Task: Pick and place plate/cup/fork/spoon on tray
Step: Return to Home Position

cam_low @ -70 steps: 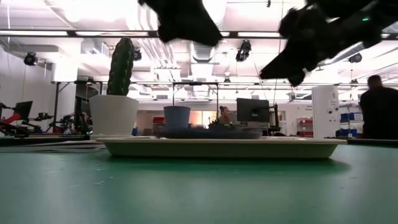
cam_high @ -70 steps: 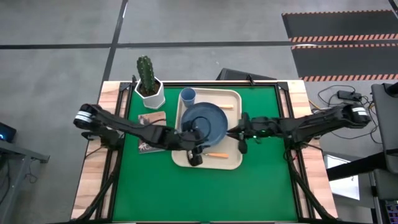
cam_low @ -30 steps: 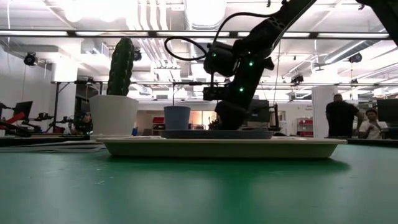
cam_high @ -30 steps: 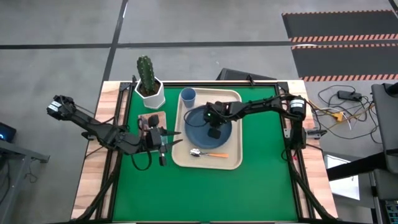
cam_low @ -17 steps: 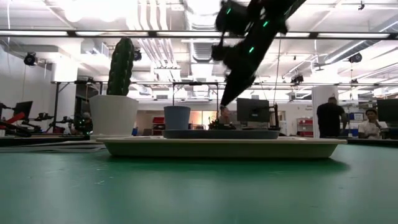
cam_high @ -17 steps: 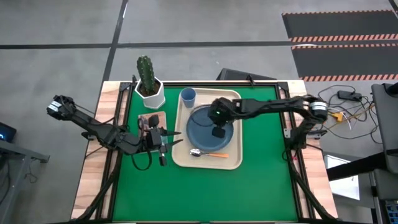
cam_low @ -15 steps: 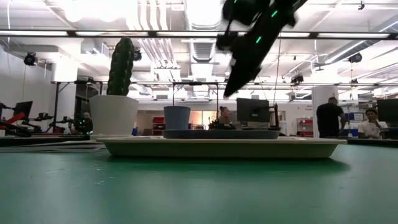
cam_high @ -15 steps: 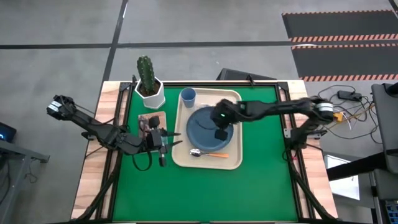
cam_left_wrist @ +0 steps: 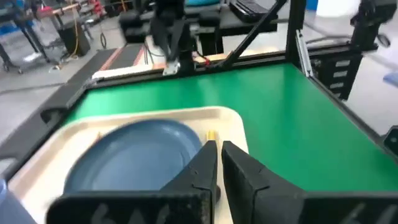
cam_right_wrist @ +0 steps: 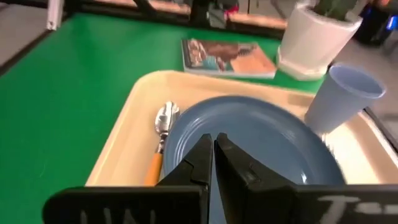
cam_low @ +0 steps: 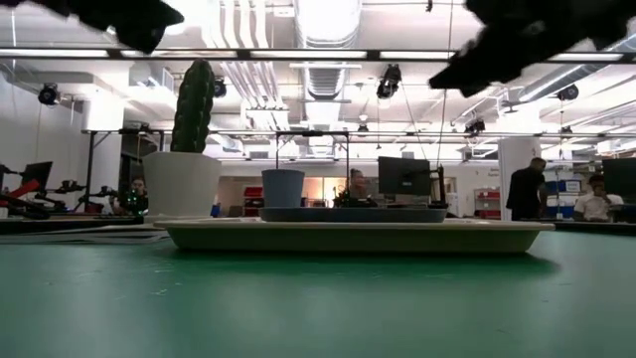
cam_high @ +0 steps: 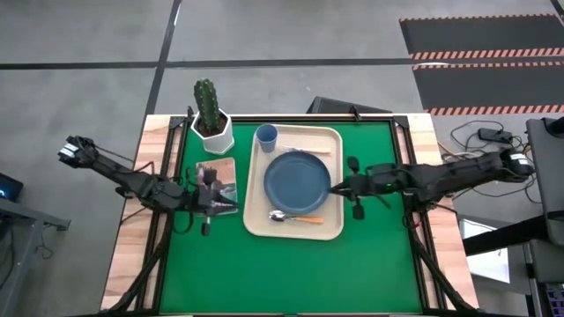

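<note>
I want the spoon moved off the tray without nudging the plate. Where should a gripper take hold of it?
Judging by its pose, grip the spoon at its orange handle, coming straight down. It lies flat on the tray between the plate and the tray's near rim, so fingers closing across the slim handle should have room. The bowl end lies close to the plate.

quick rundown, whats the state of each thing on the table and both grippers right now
plate: flat on the tray, empty
cup: upright on the tray's far corner
spoon: lying on the tray beside the plate
fork: on the tray behind the plate, mostly in view
tray: flat on the table
left gripper: shut, empty
right gripper: shut, empty
</note>
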